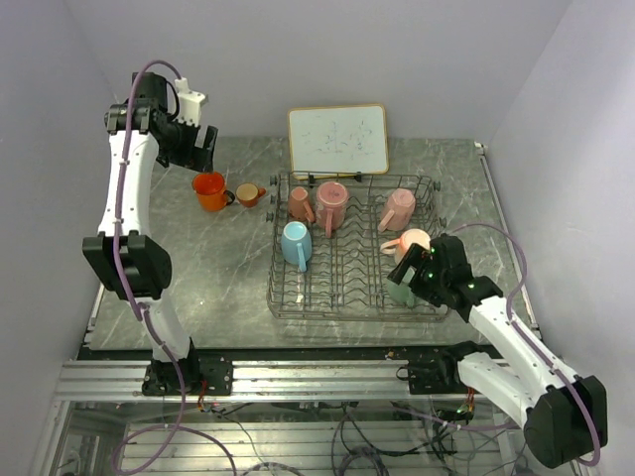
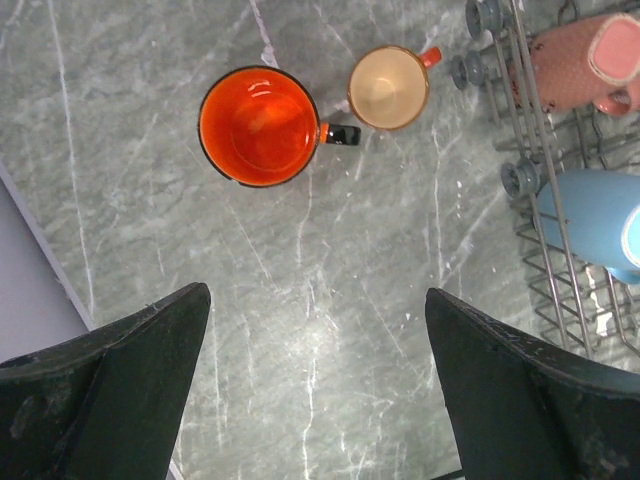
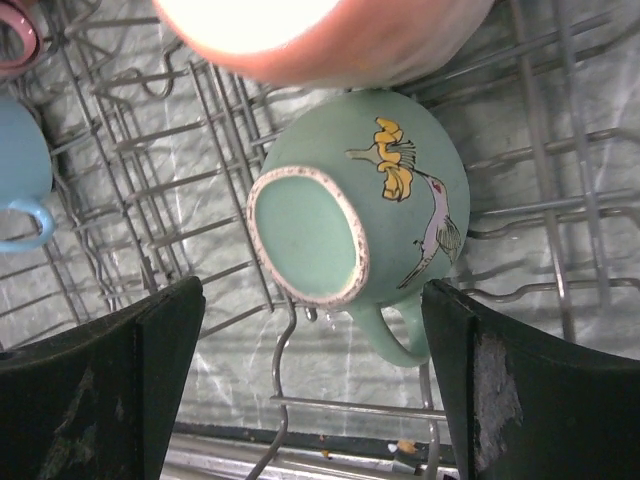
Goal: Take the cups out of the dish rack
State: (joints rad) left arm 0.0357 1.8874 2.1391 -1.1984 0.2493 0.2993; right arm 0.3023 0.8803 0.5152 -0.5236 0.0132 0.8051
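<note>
Grey marble tabletop (image 1: 228, 278), walls close on both sides. Large orange cup (image 2: 258, 125) and small orange cup (image 2: 388, 87) already out, upright, left of dish rack (image 1: 337, 314). Six cups left in rack.

Left gripper (image 2: 315, 295) spread wide, empty, above bare table. Right gripper (image 3: 312, 295) spread wide, straddling mint cup (image 3: 370, 210), base up, rack's near right corner; no contact.

Likely step: grasp mint cup. Next: lower, close on body, lift clear of tines.

Peach cup (image 3: 320, 40) just beside, rack rim near: tight. Open room left of rack for set-down.
</note>
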